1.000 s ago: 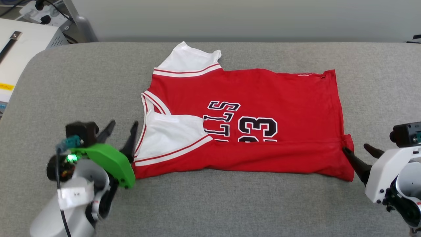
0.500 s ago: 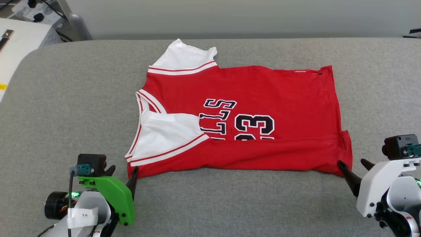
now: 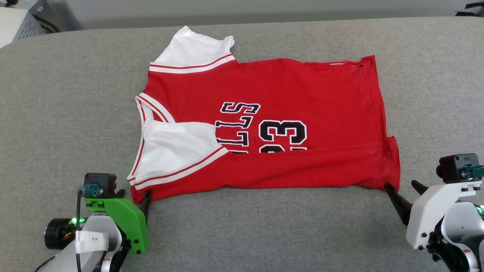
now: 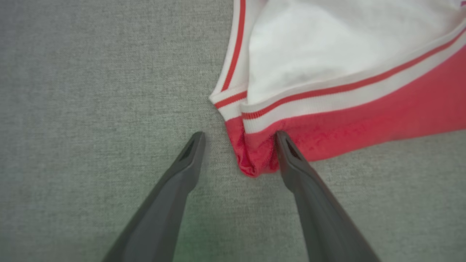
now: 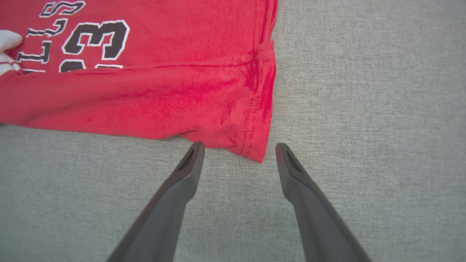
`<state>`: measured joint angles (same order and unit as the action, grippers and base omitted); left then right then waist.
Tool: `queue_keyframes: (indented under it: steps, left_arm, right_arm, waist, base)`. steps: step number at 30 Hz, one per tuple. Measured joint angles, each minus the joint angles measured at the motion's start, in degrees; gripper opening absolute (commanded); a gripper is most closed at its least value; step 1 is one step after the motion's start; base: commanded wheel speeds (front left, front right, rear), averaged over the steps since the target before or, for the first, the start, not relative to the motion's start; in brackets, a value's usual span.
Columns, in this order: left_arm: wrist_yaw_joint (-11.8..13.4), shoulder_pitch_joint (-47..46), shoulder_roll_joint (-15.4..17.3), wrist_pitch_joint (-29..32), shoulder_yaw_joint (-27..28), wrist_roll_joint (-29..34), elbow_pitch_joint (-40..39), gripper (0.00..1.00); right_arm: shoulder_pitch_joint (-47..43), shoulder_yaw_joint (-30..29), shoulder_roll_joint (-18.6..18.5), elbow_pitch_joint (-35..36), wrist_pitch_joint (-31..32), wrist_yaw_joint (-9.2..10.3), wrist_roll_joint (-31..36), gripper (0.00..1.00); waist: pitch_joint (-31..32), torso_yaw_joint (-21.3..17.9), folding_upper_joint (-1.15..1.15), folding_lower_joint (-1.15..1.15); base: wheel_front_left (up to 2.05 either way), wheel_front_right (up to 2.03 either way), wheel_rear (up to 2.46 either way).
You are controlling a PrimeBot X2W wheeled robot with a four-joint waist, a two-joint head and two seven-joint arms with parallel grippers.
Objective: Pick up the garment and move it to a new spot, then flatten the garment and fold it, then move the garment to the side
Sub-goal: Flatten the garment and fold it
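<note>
The garment [image 3: 302, 98], a red jersey with white sleeves and a black 23, lies flat on the grey padded surface with its neck to the left. Its near long edge is folded over the lower part of the lettering. My left gripper [image 3: 134, 194] stands open at the near left corner. In the left wrist view the left gripper [image 4: 239, 135] has the garment's [image 4: 364, 120] red corner between its spread fingers. My right gripper [image 3: 400, 184] is open at the near right hem corner. In the right wrist view that corner of the garment [image 5: 164, 98] lies just ahead of the right gripper [image 5: 239, 144].
The grey padded surface [image 3: 56, 113] stretches wide on both sides of the garment and in front of it. A white equipment box [image 3: 15, 22] stands beyond its far left corner, and a pale wall [image 3: 264, 7] runs behind the far edge.
The camera has tipped, so the whole picture slid up and left. My left gripper came down to the garment's near left corner. Both grippers stayed open.
</note>
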<state>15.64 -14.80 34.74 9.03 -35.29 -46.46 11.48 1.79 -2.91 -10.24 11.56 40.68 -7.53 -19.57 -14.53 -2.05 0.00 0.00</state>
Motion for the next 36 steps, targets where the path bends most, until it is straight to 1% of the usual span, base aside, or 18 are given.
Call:
queue_keyframes:
  steps: [4, 7, 8, 10, 14, 17, 21, 24, 30, 36]
  left_arm:
    - [-0.7, -1.1, -0.1, 0.1, -0.1, 0.0, 1.6, 1.0]
    - [-1.6, -1.9, -0.2, 1.8, -0.5, -0.5, 2.8, 1.0]
    - [-2.1, -2.3, -0.2, 2.8, -0.7, -1.2, 3.2, 0.74]
    - [-3.0, -3.1, -0.2, 4.2, -1.0, -2.1, 3.6, 0.0]
    - [-4.6, -3.8, -0.7, 4.9, -1.2, -2.9, 4.6, 0.0]
    - [-4.6, -3.6, -1.5, 3.6, -1.2, -3.0, 4.5, 0.0]
    - [-4.5, -2.2, -1.9, 1.8, -0.9, -3.2, 1.6, 0.0]
    - [-4.2, -0.9, -1.8, 1.1, -0.4, -3.6, -2.1, 0.0]
    - [-1.8, -0.3, 0.3, 1.1, 0.4, -3.4, -10.5, 0.0]
    - [-0.1, 0.1, 1.6, 1.7, 0.5, -2.3, -16.1, 0.0]
  right_arm:
    - [0.0, -0.1, 0.1, 0.0, 0.0, 0.0, 0.0, 1.0]
    - [0.0, -0.1, 0.0, 0.0, 0.0, 0.0, 0.1, 1.0]
    - [0.0, -0.1, -0.1, 0.0, 0.0, 0.0, 0.2, 1.0]
    - [0.0, -0.2, -0.3, 0.0, -0.1, 0.0, 0.3, 1.0]
    - [0.0, -0.2, -0.7, -0.1, -0.1, 0.0, 0.3, 1.0]
    - [0.0, -0.5, -1.5, -0.2, -0.1, 0.0, 0.7, 1.0]
    - [0.0, -1.2, -2.4, -0.7, -0.1, 0.0, 2.1, 1.0]
    - [0.3, -1.9, -2.1, -2.1, 0.1, 0.0, 3.0, 1.0]
    - [3.0, -4.5, 0.5, -5.9, 1.5, 0.0, 3.9, 1.0]
    - [4.8, -6.3, 2.7, -9.9, 2.5, 0.0, 6.6, 1.0]
  waist:
    - [-0.8, -0.4, 0.0, 0.0]
    - [-1.2, -0.5, 0.0, 0.0]
    - [-1.2, -0.4, 0.0, 0.0]
    - [-1.2, -0.3, 0.0, 0.0]
    - [-0.7, 0.1, 0.0, 0.0]
    - [-0.1, 0.6, 0.0, 0.0]
    - [0.7, 1.7, 0.0, 0.0]
    - [1.1, 2.7, 0.0, 0.0]
    - [1.3, 4.8, 0.0, 0.0]
    - [0.5, 6.1, 0.0, 0.0]
  base:
    - [0.0, 0.0, 0.0]
    - [0.0, 0.0, 0.0]
    - [0.0, 0.0, 0.0]
    - [0.0, 0.0, 0.0]
    - [0.0, 0.0, 0.0]
    - [0.0, 0.0, 0.0]
    - [0.0, 0.0, 0.0]
    - [0.0, 0.0, 0.0]
    - [0.0, 0.0, 0.0]
    - [0.0, 0.0, 0.0]
